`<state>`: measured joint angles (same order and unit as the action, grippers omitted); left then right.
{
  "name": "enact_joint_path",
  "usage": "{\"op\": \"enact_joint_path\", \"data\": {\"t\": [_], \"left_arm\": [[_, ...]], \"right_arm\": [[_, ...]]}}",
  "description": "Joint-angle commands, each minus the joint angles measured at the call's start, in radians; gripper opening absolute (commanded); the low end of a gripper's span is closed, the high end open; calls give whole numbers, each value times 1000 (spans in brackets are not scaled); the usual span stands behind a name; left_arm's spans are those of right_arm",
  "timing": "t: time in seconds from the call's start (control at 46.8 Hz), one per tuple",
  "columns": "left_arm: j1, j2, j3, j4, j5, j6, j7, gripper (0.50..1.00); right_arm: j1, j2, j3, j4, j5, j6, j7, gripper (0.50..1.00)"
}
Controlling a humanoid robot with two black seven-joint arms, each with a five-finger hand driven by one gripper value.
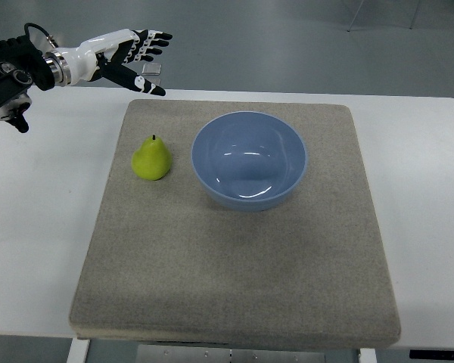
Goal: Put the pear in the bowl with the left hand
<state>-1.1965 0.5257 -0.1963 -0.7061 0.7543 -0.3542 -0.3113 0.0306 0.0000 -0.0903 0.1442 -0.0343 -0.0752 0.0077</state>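
Note:
A green pear [152, 159] stands upright on the left part of a grey mat [234, 257], stem up. Just to its right sits an empty light-blue bowl [249, 159]. My left hand [136, 57], white with black finger joints, hovers above the table's far left edge, up and to the left of the pear and well apart from it. Its fingers are spread and hold nothing. My right arm does not show.
The grey mat lies on a white table [38, 227]. A small clear square object [153, 72] lies at the table's far edge beside my left hand. Grey floor and chair legs [382, 15] lie beyond the table.

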Motion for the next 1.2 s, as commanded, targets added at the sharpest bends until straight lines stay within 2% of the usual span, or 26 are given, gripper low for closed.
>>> {"op": "enact_joint_path", "data": {"t": [0.0, 0.214, 0.47, 0.641, 0.919, 1.175], "left_arm": [[-1, 26, 0, -38, 101, -6, -2, 990], [-28, 60, -2, -78, 284, -43, -6, 990], [-37, 115, 0, -185, 405, -86, -69, 992], [-37, 123, 0, -239, 442, -132, -80, 990], [-25, 106, -2, -217, 574, -118, -78, 990], [-23, 43, 0, -178, 680, -106, -78, 990]], "right_arm": [[0, 0, 0, 0, -1, 0, 0, 924], [0, 0, 0, 0, -1, 0, 0, 924], [0, 0, 0, 0, -1, 0, 0, 924], [0, 0, 0, 0, -1, 0, 0, 924], [0, 0, 0, 0, 1, 0, 0, 924], [0, 0, 0, 0, -1, 0, 0, 926]]}}
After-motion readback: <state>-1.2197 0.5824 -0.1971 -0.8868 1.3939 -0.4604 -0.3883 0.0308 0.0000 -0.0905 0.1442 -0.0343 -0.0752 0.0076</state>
